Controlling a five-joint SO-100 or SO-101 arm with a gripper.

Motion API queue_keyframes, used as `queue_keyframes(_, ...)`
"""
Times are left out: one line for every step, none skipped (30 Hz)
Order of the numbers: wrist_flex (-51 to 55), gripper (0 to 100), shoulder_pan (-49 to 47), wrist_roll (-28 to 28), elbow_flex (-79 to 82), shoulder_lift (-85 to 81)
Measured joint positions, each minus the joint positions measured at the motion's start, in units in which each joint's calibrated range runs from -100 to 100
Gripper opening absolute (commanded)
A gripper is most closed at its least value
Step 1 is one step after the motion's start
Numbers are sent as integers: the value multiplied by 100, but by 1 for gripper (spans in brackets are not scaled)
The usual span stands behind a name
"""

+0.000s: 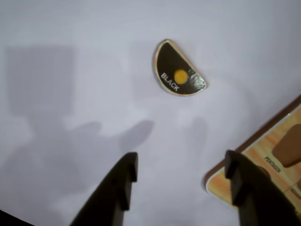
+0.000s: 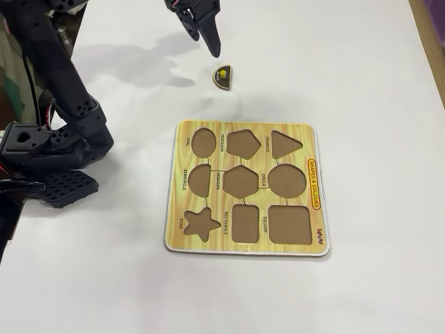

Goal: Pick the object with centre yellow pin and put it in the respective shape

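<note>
The object with centre yellow pin [image 1: 179, 70] is a flat black semicircle with a pale rim, printed BLACK, lying on the white table. In the wrist view it lies ahead of my gripper [image 1: 182, 160], whose two dark fingers stand wide apart with nothing between them. In the fixed view the piece [image 2: 222, 75] lies just beyond the top edge of the wooden shape board [image 2: 309, 146], and my gripper [image 2: 203, 35] hangs above and to the left of it, apart from it. The board's semicircle recess [image 2: 199, 179] is empty.
The board's other recesses, among them the oval [image 2: 203, 142] and the star [image 2: 200, 224], are empty too. A corner of the board [image 1: 263, 162] shows at the right of the wrist view. The arm's base [image 2: 49, 153] stands at the table's left edge.
</note>
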Motion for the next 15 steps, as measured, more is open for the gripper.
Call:
queue_keyframes(0,22,-37,0,-72,129)
queue_keyframes(0,22,-47,0,-135,241)
queue_keyframes(0,21,-47,0,-198,344)
queue_keyframes(-9,21,-47,0,-252,430)
queue_keyframes(-9,21,-47,0,-306,533)
queue_keyframes(-9,21,-47,0,-360,627)
queue_keyframes(-9,21,-47,0,-387,696)
queue_keyframes(-9,21,-47,0,-414,765)
queue_keyframes(-26,21,-47,0,-414,816)
queue_keyframes(-26,21,-47,0,-414,885)
queue_keyframes(-26,21,-47,0,-414,928)
queue_keyframes(-26,21,-47,0,-414,971)
queue_keyframes(-26,21,-47,0,-414,1022)
queue_keyframes(-26,21,-47,0,-414,1082)
queue_keyframes(-26,21,-47,0,-414,1134)
